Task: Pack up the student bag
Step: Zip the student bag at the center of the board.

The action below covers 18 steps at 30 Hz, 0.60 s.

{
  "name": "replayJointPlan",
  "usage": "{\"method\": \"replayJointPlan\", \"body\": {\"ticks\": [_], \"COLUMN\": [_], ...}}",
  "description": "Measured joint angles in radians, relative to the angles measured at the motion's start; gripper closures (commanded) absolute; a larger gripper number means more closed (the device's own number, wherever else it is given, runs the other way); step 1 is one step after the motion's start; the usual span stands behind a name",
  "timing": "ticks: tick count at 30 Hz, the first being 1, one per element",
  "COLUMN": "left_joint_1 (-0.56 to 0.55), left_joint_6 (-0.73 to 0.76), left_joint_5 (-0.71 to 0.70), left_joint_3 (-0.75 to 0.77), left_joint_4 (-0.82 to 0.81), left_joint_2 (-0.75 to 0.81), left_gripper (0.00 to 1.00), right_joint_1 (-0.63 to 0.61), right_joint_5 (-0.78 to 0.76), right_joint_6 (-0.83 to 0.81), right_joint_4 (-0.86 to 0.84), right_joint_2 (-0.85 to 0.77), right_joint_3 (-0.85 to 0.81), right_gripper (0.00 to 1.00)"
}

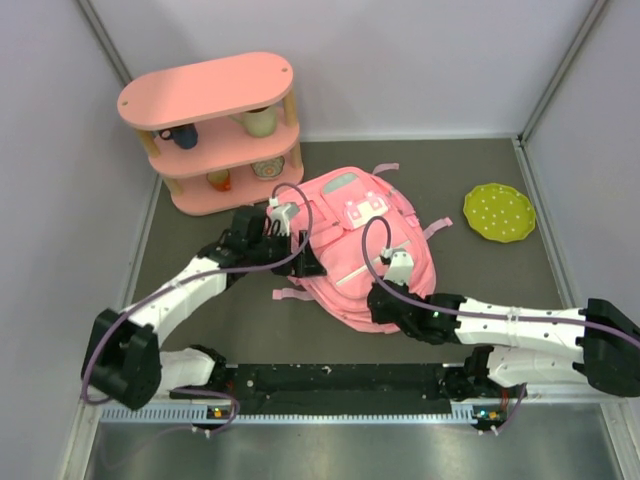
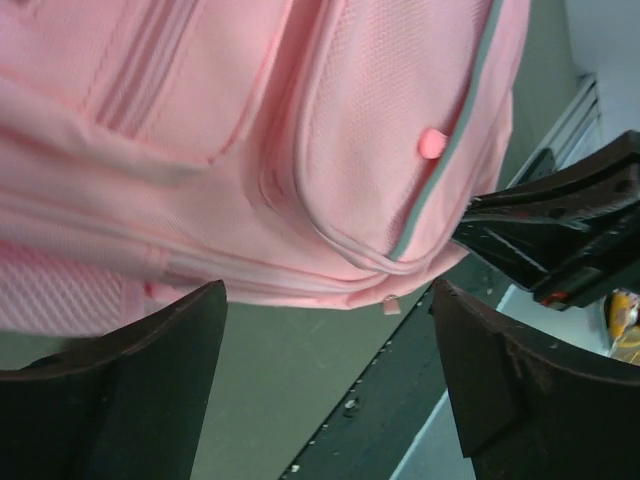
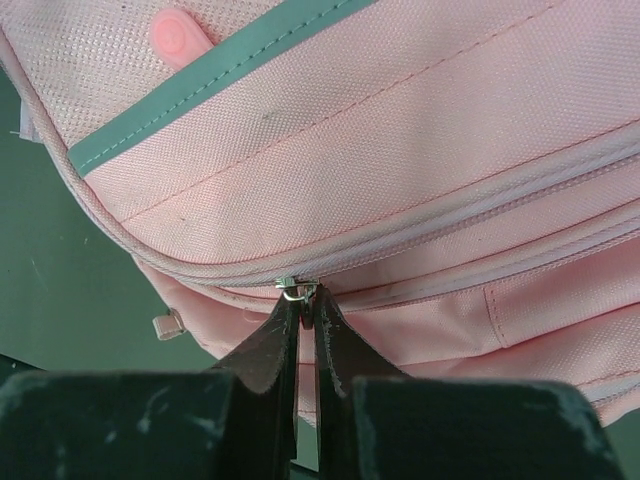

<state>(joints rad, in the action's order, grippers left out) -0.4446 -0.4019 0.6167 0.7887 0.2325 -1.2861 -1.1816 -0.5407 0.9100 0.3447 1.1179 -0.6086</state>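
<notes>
The student bag (image 1: 355, 245) is a pink fabric backpack lying flat mid-table, white-and-pink patch up. My right gripper (image 1: 384, 303) is at the bag's near edge. In the right wrist view the right gripper (image 3: 304, 300) is shut on the metal zipper pull (image 3: 298, 289) of a closed zipper on the bag (image 3: 400, 130). My left gripper (image 1: 303, 262) is at the bag's left side. In the left wrist view the left gripper (image 2: 330, 380) is open and empty, with the bag (image 2: 250, 140) just beyond its fingers (image 2: 150, 385) and not touched.
A pink oval three-tier shelf (image 1: 210, 95) stands at the back left with cups and small items on its lower tiers. A green dotted plate (image 1: 499, 212) lies at the right. A black rail (image 1: 330, 380) runs along the near edge. Grey walls enclose the table.
</notes>
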Motion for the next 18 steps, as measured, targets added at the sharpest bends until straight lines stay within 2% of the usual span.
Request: {"method": "replayJointPlan", "body": {"ticks": [7, 11, 15, 18], "left_joint_1": [-0.011, -0.094, -0.278, -0.36], "left_joint_6": [-0.248, -0.464, -0.652, -0.735], "left_joint_5": [-0.121, -0.249, -0.441, -0.545], "left_joint_3": [-0.21, -0.411, -0.539, -0.555], "left_joint_4": [-0.054, -0.152, -0.253, -0.372], "left_joint_2": [0.358, 0.521, 0.537, 0.455], "left_gripper": [0.07, 0.07, 0.07, 0.07], "right_joint_1": [0.0, -0.005, -0.012, -0.014], "right_joint_5": [0.016, 0.024, 0.03, 0.033], "right_joint_6": [-0.019, -0.021, -0.025, -0.029], "right_joint_4": [-0.023, -0.034, -0.047, -0.053], "right_joint_2": [0.0, 0.002, 0.002, 0.002], "right_joint_3": [0.008, 0.008, 0.008, 0.008], "right_gripper": [1.0, 1.0, 1.0, 1.0]}}
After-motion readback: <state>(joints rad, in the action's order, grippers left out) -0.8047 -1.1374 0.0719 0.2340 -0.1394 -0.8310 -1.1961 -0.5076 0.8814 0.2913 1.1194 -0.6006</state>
